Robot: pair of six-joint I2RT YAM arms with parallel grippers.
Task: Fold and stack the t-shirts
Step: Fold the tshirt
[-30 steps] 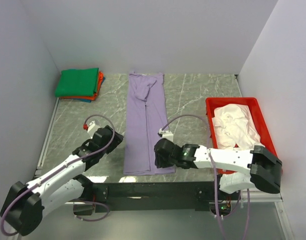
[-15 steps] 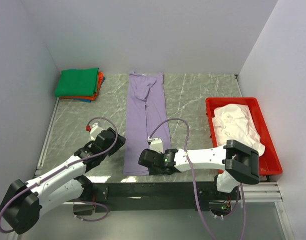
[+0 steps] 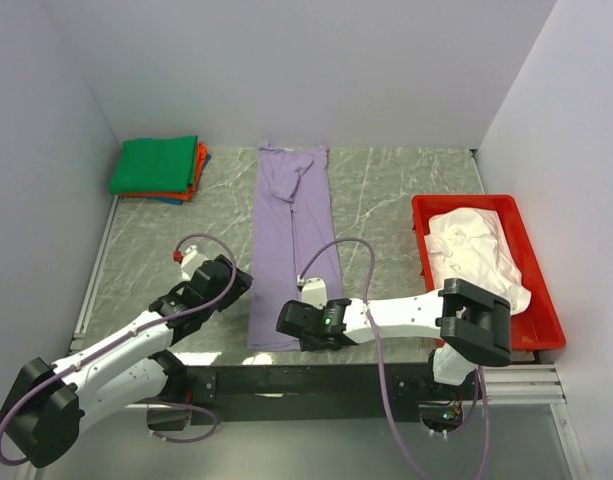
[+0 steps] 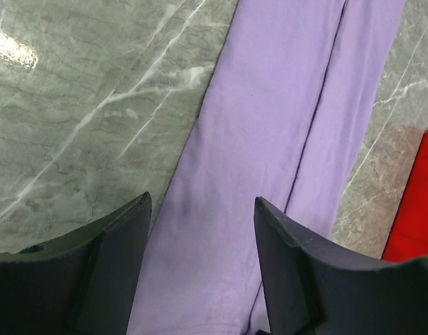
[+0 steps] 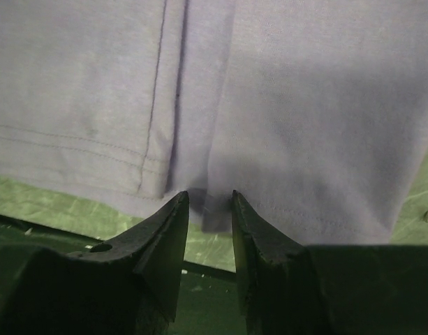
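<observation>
1. Lavender t-shirt (image 3: 289, 240): long narrow strip, mid table, running near-far, hem at near edge.
2. Right gripper (image 5: 209, 195) at near hem, jaws slightly apart, nothing pinched yet. Left gripper (image 4: 203, 202) spread wide over strip's left edge.
3. Risk: right grabs top layer only, so strip opens on lift.
4. Risk: uneven grabs give a skewed fold, bad fit on the folded stack (image 3: 158, 165) far left.

The right gripper (image 5: 208, 208) has two dark fingers (image 5: 161, 244) at the bottom of the picture. They stand a little apart, with a small gap between the tips. The purple shirt (image 5: 304, 105) lies flat and fills the top. Its bottom edge sits right at the tips. A fold line runs up the shirt on the left. A bit of green-grey table (image 5: 53, 199) shows below the edge.
</observation>
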